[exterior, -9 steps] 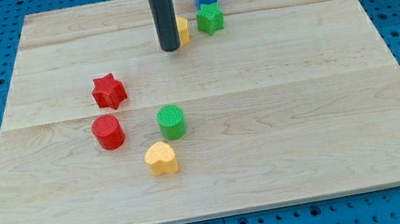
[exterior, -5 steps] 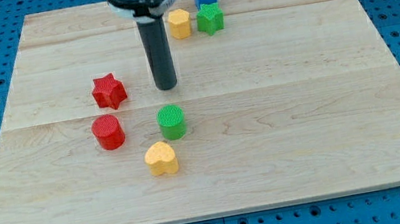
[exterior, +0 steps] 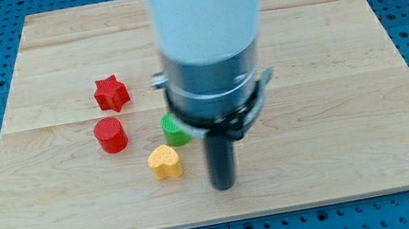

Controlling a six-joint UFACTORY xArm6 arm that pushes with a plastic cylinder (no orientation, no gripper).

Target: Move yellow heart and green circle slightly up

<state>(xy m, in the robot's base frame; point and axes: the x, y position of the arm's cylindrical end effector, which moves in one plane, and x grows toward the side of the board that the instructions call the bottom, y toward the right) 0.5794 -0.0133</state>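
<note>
The yellow heart (exterior: 165,162) lies on the wooden board (exterior: 353,106) below the middle, left of centre. The green circle (exterior: 173,131) stands just above and right of it, partly hidden by my arm. My tip (exterior: 224,186) rests on the board to the right of the yellow heart and slightly below it, apart from it by about a block's width. It is below and to the right of the green circle.
A red star (exterior: 111,93) and a red circle (exterior: 111,135) sit to the left of the green circle. My arm's white and grey body (exterior: 208,39) fills the top centre of the view and hides what is behind it.
My tip has moved from the board's top, past the green circle, down to the lower part of the board right of the yellow heart. No block has moved.
</note>
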